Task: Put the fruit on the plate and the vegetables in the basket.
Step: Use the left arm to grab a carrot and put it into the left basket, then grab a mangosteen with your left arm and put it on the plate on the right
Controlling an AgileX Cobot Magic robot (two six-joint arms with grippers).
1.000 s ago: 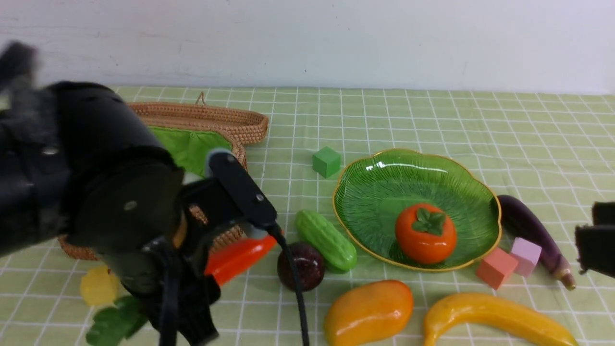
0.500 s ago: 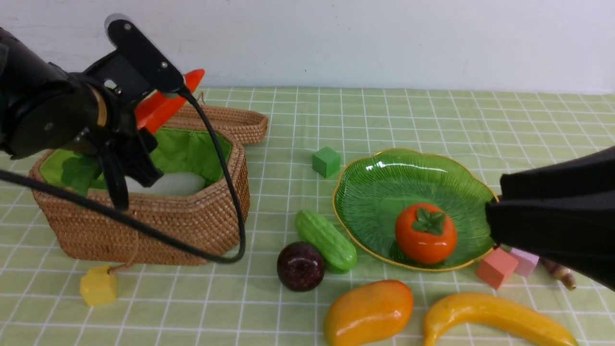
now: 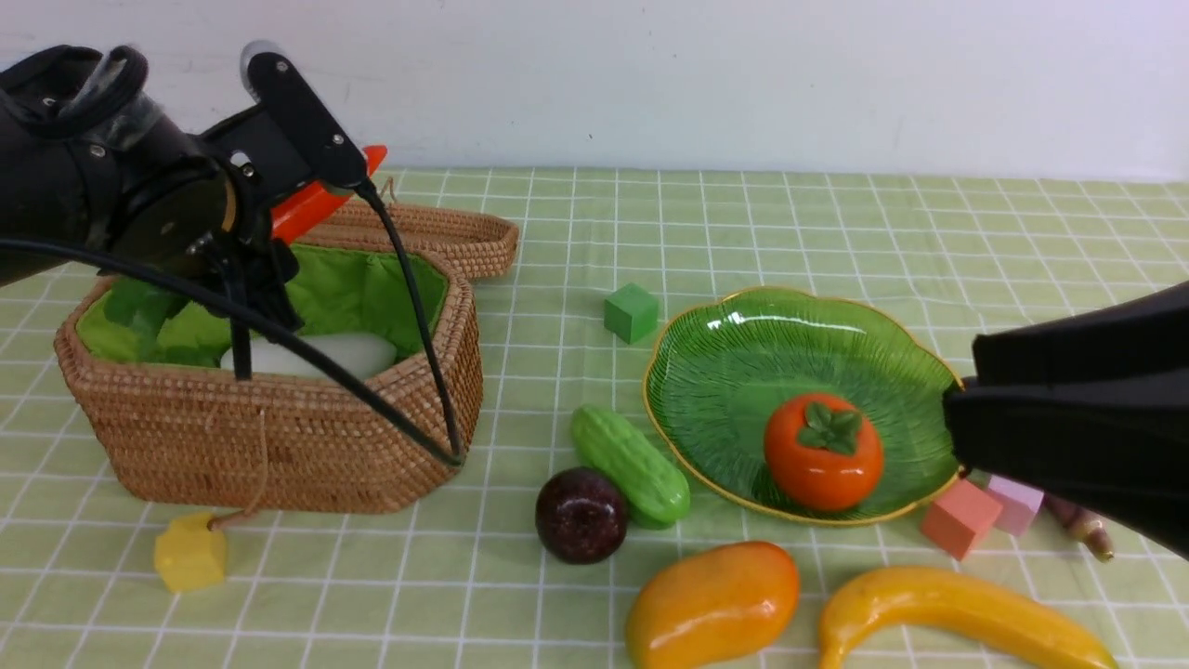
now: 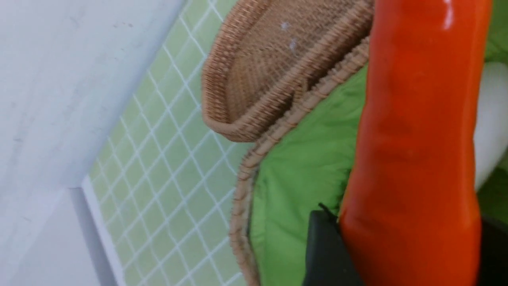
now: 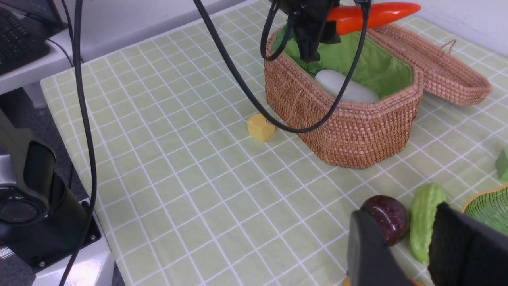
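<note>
My left gripper (image 3: 279, 232) is shut on the long red-orange pepper (image 3: 320, 203), holding it tilted just above the wicker basket (image 3: 279, 437); in the left wrist view the pepper (image 4: 412, 139) fills the jaws. A white radish (image 3: 325, 353) lies inside the basket. The green plate (image 3: 706, 316) holds the round orange fruit (image 3: 822, 451). The purple ball (image 3: 581, 516), cucumber (image 3: 632, 465), mango (image 3: 711, 604) and banana (image 3: 957, 609) lie on the cloth. My right gripper (image 5: 412, 246) is open and empty, hovering beside the plate. Only the eggplant's tip (image 3: 1077, 530) shows.
The basket's lid (image 3: 437, 232) lies open behind it. Small cubes sit about: green (image 3: 632, 311), yellow (image 3: 190, 553), red-pink (image 3: 960, 518) and lilac (image 3: 1017, 502). My left arm's cable (image 3: 409, 307) hangs across the basket's front. A white wall closes the far side.
My left gripper has lifted the pepper from the cloth in front of the basket to above its opening. My right arm has swung in from the right, covering most of the eggplant.
</note>
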